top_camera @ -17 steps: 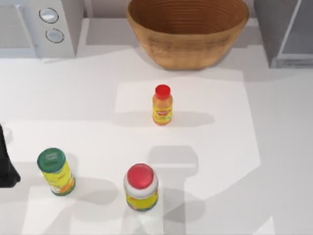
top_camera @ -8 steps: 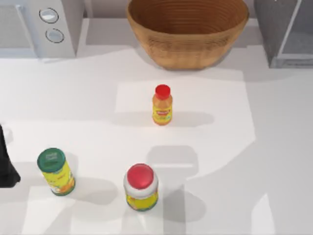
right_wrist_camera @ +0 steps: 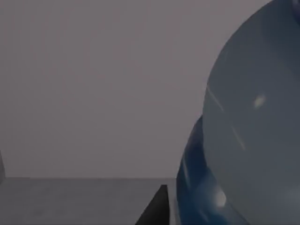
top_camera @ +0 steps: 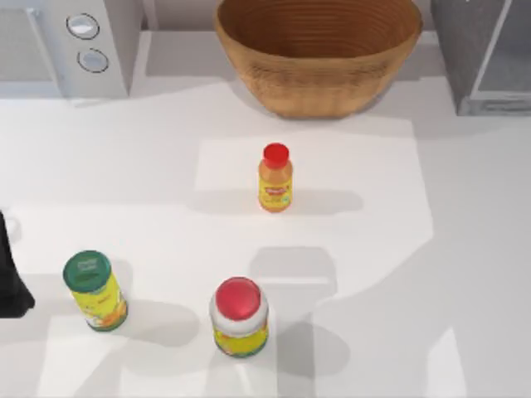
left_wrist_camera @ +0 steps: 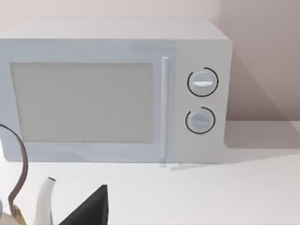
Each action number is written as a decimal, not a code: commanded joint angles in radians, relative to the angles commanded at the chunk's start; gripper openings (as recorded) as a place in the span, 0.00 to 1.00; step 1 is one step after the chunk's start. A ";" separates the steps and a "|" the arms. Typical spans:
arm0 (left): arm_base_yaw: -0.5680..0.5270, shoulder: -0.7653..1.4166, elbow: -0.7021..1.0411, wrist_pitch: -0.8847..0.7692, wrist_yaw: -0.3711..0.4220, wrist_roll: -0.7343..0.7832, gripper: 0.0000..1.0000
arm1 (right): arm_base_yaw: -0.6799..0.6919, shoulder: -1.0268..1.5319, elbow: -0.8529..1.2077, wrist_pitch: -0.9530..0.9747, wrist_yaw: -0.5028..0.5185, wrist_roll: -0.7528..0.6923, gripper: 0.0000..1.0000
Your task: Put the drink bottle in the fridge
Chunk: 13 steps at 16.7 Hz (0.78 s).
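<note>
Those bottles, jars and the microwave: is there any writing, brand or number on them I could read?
None can be read.
Small orange bottle: red mark on its yellow label, too blurred.
Red-lidded jar: yellow label with a red patch, too blurred.
Green-lidded can: pale marks on the lid, too small.
Microwave: two dials, no numbers or words.
Drink bottle: blue label, nothing legible.

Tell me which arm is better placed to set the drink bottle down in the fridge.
Right. Its wrist view shows the drink bottle close up before a grey inner wall, probably the fridge. The left arm sits parked at the table's left edge.

Microwave (left_wrist_camera: 112,91) (two dials) on table (left_wrist_camera: 234,187).
</note>
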 joint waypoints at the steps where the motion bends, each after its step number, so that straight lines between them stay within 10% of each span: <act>1: 0.000 0.000 0.000 0.000 0.000 0.000 1.00 | 0.000 0.000 0.000 0.000 0.000 0.000 0.46; 8: 0.000 0.000 0.000 0.000 0.000 0.000 1.00 | 0.000 0.000 0.000 0.000 0.000 0.000 0.98; 13: 0.000 0.000 0.000 0.000 0.000 0.000 1.00 | 0.000 0.000 0.000 0.000 0.000 0.000 1.00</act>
